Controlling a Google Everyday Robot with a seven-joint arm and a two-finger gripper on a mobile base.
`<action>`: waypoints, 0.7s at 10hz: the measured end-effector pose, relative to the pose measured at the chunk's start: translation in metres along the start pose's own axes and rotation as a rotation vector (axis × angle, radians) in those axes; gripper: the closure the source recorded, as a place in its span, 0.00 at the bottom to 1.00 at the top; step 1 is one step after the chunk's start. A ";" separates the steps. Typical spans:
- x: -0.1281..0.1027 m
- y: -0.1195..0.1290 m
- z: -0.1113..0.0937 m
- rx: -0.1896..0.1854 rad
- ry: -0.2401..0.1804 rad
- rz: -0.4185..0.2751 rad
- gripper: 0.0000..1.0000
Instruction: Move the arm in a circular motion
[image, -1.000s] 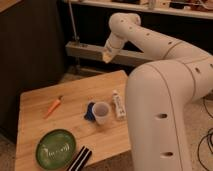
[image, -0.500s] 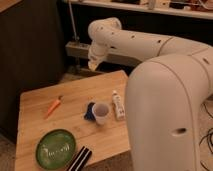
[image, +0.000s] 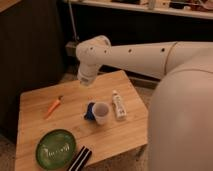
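Wooden table (image: 125, 137) under arm (image: 135, 52); gripper (image: 86, 79) at 11 o'clock above cup (image: 101, 112), opening indiscernible; keep circling high, clear of items.

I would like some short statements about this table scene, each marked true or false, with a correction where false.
1. The carrot lies on the green plate. False: it lies on the bare wooden table, apart from the plate.
2. The white cup stands upright. True.
3. The gripper grasps the white tube. False: it is above the table's far part, touching nothing.
4. The arm reaches in from the right. True.
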 end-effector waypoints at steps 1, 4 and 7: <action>0.006 0.029 0.005 -0.039 0.001 -0.039 0.97; 0.058 0.112 0.036 -0.149 0.028 -0.065 0.97; 0.115 0.152 0.052 -0.170 0.055 0.054 0.97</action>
